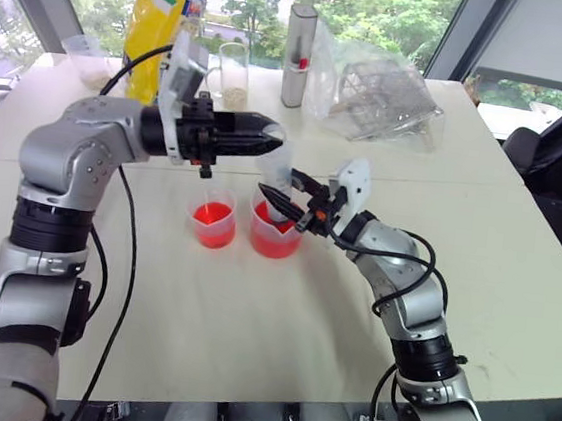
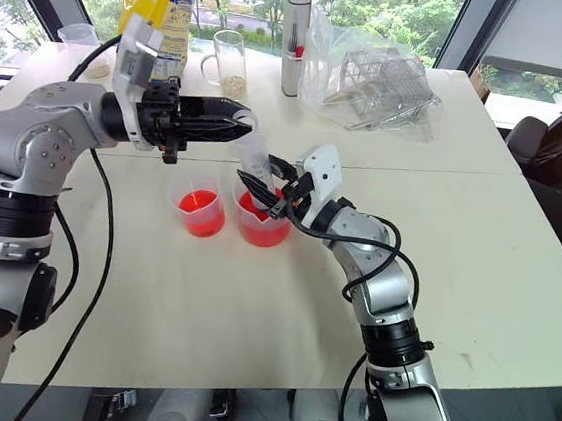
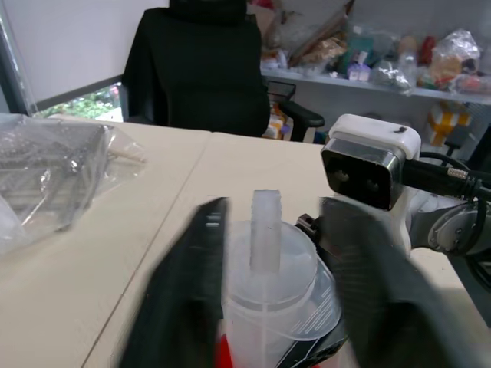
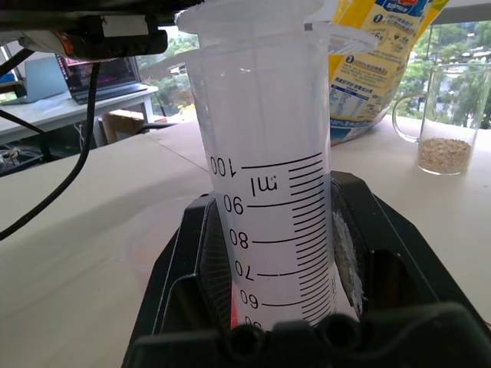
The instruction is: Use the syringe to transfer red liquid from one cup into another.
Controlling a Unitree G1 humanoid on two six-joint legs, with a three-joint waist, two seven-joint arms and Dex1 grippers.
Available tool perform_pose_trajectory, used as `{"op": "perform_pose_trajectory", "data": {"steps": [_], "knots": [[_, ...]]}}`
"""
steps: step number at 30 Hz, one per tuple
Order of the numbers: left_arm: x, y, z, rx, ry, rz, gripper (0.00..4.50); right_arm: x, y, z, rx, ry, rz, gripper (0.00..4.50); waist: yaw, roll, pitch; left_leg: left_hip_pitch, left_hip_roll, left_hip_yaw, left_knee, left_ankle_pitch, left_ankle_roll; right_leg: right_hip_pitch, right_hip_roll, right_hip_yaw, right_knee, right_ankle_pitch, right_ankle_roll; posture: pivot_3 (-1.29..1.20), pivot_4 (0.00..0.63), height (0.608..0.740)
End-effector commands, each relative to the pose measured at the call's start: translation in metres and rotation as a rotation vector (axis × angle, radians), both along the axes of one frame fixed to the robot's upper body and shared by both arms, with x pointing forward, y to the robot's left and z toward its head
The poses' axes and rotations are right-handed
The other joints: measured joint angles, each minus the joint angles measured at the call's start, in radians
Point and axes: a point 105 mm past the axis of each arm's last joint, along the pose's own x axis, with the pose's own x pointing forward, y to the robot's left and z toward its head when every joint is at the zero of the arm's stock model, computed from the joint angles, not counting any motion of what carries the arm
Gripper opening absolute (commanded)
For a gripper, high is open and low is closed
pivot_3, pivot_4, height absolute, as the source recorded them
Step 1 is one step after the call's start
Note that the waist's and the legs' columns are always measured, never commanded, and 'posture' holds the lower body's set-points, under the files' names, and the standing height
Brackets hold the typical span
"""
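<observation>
The right pincer (image 2: 263, 194) is clamped on the lower barrel of the syringe (image 1: 277, 175), which stands tilted with its tip in the larger beaker (image 1: 277, 232) of red liquid (image 1: 276, 243), directly below this pincer. The left pincer (image 1: 268, 141), pointing level, is closing around the plunger top (image 3: 265, 230) at the syringe's upper end. The smaller beaker (image 1: 214, 219), also holding red liquid, stands on the counter (image 1: 250, 318) below the left pincer, just beside the larger one.
</observation>
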Motion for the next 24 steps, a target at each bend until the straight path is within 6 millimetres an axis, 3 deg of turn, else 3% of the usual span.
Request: {"op": "perform_pose_trajectory", "data": {"steps": [1,9,15,24], "knots": [[-0.003,-0.002,0.004,0.003,-0.026,-0.012,0.05,-0.007,0.002,0.014,0.016,-0.053,0.017,1.43,-0.001,0.0,0.0,0.0,0.0,0.0,0.0,0.0,0.0,0.0,0.0,0.0,0.0,0.0,0.0,0.0,0.15,0.74],[-0.003,0.001,0.015,-0.008,-0.053,-0.009,0.05,-0.009,0.003,0.012,0.016,-0.034,0.03,1.43,0.0,0.0,0.0,0.0,0.0,0.0,0.0,0.0,0.0,0.0,0.0,0.0,0.0,0.0,0.0,0.0,0.15,0.74],[0.0,0.002,0.03,-0.019,-0.101,0.001,0.05,-0.009,0.007,-0.007,-0.008,0.054,0.065,1.43,0.0,0.0,0.0,0.0,0.0,0.0,0.0,0.0,0.0,0.0,0.0,0.0,0.0,0.0,0.0,0.0,0.15,0.74],[0.003,0.005,0.053,-0.062,-0.155,0.023,0.05,-0.007,0.011,-0.018,-0.033,0.091,0.084,1.43,0.0,0.0,0.0,0.0,0.0,0.0,0.0,0.0,0.0,0.0,0.0,0.0,0.0,0.0,0.0,0.0,0.15,0.74]]}}
